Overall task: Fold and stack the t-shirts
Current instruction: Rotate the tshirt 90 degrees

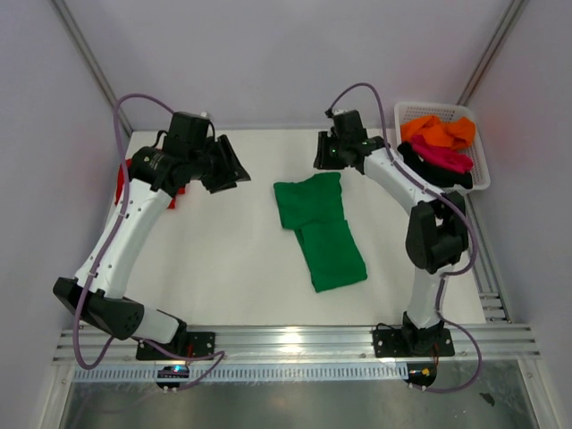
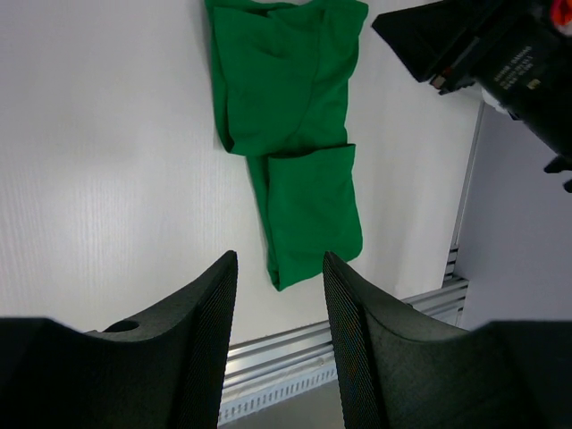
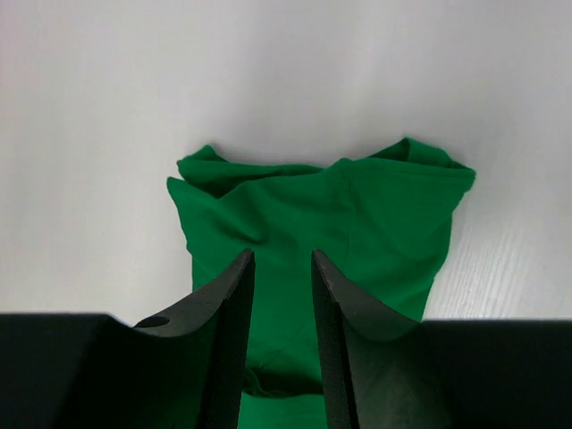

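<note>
Evidently, only the green t-shirt (image 1: 320, 231), well left of the basket (image 1: 438, 105), is seen part-folded; nothing is stacked. Three more t-shirts (image 1: 438, 134) are left in the basket, and a red t-shirt (image 1: 121, 183) lies farthest left of it. The left fingers (image 2: 210, 304) and right fingers (image 3: 228, 304) are held spread, empty.

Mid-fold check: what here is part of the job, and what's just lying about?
For the job: green t-shirt, red t-shirt, orange t-shirt, magenta t-shirt, black t-shirt.
Lying about: white mesh basket, which holds the last three.
</note>
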Motion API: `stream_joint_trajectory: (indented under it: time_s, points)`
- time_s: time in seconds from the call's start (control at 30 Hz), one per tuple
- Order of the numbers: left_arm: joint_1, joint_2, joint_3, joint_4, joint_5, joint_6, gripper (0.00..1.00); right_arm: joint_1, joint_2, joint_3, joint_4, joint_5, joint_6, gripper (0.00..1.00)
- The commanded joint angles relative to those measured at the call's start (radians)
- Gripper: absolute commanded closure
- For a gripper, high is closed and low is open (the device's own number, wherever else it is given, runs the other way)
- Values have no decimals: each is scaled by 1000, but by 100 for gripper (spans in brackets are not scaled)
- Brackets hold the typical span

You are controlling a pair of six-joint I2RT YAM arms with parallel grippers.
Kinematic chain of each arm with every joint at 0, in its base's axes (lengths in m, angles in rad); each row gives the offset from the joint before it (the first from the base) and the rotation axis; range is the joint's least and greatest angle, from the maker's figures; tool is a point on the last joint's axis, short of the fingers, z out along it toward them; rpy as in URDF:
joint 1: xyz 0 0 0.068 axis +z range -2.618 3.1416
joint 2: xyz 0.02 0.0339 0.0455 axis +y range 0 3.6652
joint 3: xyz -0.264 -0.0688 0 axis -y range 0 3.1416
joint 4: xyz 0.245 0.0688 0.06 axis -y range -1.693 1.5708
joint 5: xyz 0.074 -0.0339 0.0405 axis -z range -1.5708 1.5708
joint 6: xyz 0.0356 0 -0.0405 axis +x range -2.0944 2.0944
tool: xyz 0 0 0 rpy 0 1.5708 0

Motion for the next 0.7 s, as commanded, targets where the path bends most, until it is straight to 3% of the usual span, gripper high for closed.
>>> stream_joint_trajectory:
  time_s: [0.0,0.67]
  points:
    - [0,-23,1,43,15,0,54,39,113,14,-24,-44,-49,63]
    - [0,-26,7,31,-11,3,54,80,423,277,-243,82,5,63]
